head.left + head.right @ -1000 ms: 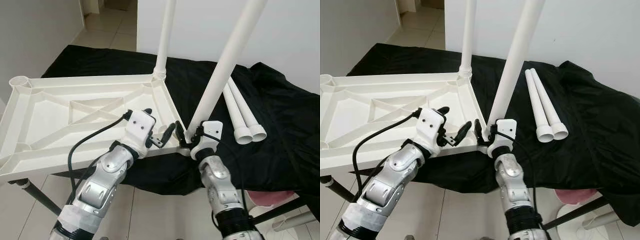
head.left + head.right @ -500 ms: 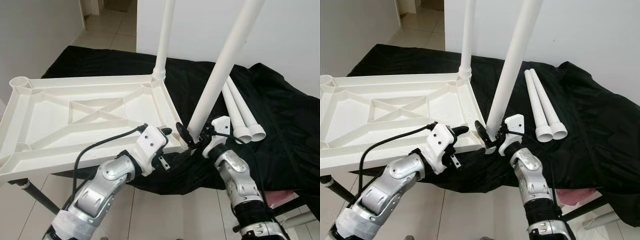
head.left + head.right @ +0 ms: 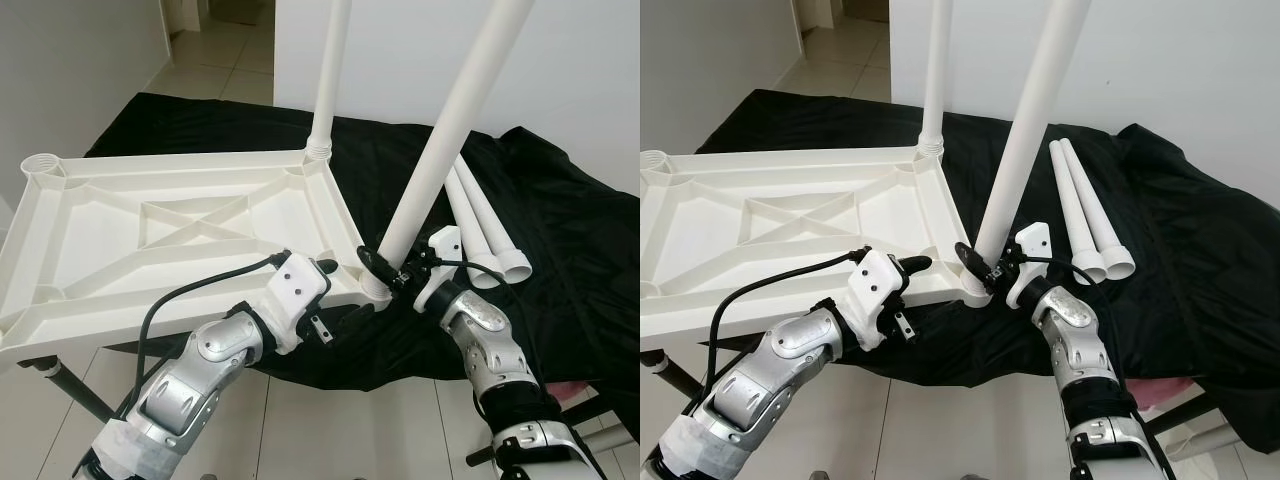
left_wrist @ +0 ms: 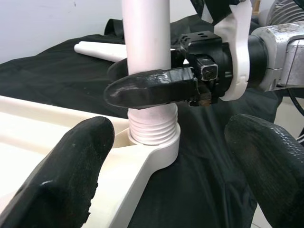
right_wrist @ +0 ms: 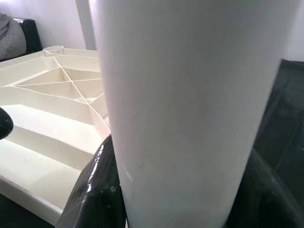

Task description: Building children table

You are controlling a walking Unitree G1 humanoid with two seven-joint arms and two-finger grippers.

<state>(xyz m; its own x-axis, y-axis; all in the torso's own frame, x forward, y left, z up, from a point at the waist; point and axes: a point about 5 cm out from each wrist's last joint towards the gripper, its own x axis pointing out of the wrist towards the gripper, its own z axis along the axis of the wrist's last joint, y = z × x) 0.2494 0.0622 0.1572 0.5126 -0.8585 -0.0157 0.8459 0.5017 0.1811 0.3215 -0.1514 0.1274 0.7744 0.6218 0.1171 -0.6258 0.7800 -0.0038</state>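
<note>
The right hand is pinching the white leg just above the tabletop's corner socket; the left hand is hovering spread beside it.

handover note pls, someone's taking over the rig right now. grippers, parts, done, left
Right gripper: shut on the near leg just above its threaded end, which sits in the near corner socket of the upturned tabletop.
Left gripper: open, at that corner beside the tabletop edge, holding nothing.
Done: far leg stands in its socket.
Left: near leg's threads are partly exposed, likely needs more turning; two loose legs lie on the black cloth.
</note>
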